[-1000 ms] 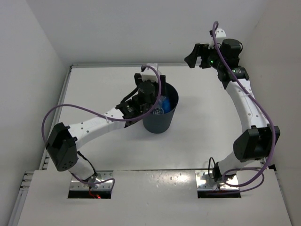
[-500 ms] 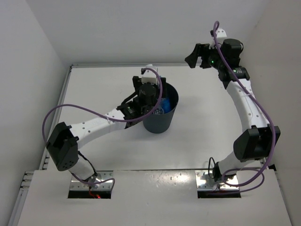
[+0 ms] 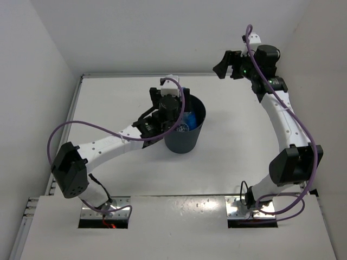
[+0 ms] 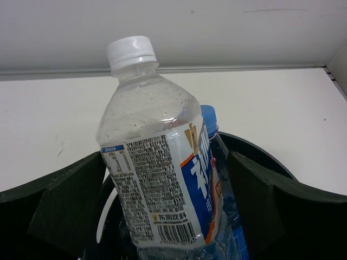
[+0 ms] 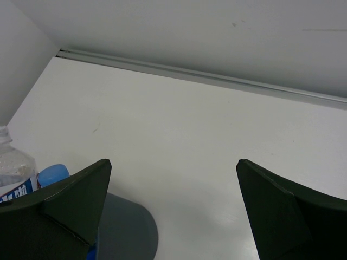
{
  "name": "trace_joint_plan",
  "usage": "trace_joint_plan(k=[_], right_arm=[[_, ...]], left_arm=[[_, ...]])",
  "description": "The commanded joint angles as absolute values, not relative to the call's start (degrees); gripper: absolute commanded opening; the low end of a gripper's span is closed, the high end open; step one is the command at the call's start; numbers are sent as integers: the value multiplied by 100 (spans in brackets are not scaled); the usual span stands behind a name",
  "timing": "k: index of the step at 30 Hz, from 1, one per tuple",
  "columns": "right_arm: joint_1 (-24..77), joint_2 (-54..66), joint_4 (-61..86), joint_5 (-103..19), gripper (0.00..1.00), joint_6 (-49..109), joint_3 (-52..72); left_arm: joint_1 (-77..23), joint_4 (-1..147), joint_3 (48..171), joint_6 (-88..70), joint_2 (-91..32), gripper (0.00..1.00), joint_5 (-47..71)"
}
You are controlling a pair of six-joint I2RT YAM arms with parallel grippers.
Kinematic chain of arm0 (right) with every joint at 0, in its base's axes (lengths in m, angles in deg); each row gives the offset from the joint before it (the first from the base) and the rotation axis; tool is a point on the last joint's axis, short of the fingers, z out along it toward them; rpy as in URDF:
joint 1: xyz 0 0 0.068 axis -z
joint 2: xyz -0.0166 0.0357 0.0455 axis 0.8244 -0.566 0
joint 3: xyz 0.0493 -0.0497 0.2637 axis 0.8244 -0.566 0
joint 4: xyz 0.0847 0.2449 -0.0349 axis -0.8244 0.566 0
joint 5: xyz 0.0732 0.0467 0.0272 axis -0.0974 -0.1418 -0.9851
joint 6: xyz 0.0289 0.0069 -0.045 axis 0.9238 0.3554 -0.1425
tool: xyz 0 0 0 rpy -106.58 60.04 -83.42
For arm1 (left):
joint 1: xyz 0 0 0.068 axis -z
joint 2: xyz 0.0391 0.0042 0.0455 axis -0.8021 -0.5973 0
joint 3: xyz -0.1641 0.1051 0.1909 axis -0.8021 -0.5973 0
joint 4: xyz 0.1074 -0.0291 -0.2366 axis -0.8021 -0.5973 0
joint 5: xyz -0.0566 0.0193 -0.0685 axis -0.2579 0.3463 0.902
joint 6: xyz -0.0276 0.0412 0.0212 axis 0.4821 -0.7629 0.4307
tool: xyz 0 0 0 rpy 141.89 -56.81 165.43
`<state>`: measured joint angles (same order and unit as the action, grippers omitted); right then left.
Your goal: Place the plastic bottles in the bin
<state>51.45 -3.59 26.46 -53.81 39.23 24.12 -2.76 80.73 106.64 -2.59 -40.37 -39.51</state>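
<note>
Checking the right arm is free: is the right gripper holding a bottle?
No, the right gripper is open, with nothing held in it.

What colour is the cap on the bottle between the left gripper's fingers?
White; the cap shows best in the left wrist view.

A white table (image 3: pixel 227 124) backed by white walls (image 3: pixel 162 32), a metal strip (image 5: pixel 217 81) between.

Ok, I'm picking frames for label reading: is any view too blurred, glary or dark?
Left wrist: sharp, white-capped bottle label readable, slight glare on its shoulder. Top external: evenly lit, but bin interior dark, bottles tiny. Right wrist: even light, bottles cropped at left edge.
</note>
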Motion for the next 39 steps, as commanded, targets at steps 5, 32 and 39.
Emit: trace_joint_plan(k=[5,32,39], right_arm=[[5175,-335,2551,-5491,100,3994,2375],[5008,331,3166,-3444,100,3774,1251],[4903,1052,3570,-3189,100,3774,127]], left_arm=[[-209,7913,10763,-67,-3524,100,-4420],[-1253,6894,9526,-287,-520,100,-5045],[-2379,5927,8462,512,237,100,-5045]])
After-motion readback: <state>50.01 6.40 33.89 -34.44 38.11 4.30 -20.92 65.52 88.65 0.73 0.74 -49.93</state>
